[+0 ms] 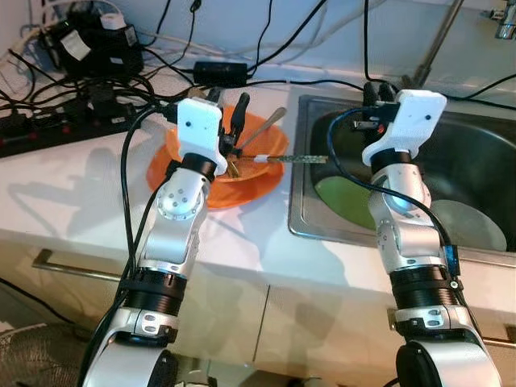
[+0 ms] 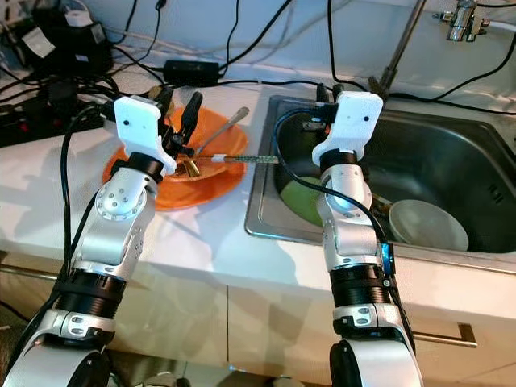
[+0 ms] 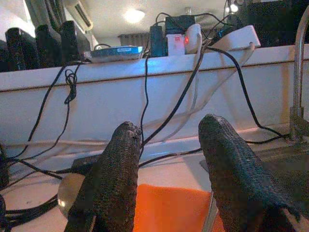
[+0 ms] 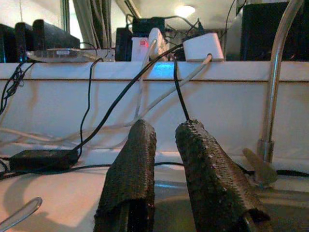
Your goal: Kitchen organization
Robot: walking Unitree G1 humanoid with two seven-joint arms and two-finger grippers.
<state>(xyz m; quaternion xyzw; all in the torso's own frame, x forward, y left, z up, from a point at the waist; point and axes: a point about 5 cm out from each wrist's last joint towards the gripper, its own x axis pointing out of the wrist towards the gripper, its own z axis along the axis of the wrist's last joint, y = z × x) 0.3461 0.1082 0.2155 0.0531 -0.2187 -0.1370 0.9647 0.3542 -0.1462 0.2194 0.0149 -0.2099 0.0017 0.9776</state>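
The orange plate sits on the white counter just left of the steel sink, carrying a metal spoon and a thin utensil whose far end juts over the sink's rim. The left gripper hovers above the plate with its fingers spread apart and nothing between them; from the left wrist view the orange surface lies directly below the gap, which suggests the arm is lined up to pick cutlery off the plate. The right gripper is raised over the sink's near-left corner, its fingers a narrow gap apart and empty, probably waiting to receive or steady something. Inside the sink lie a green dish and a pale bowl, so the sink seems the collecting place. Black cables and power adapters crowd the counter behind the plate, a snag risk for any wide reach.
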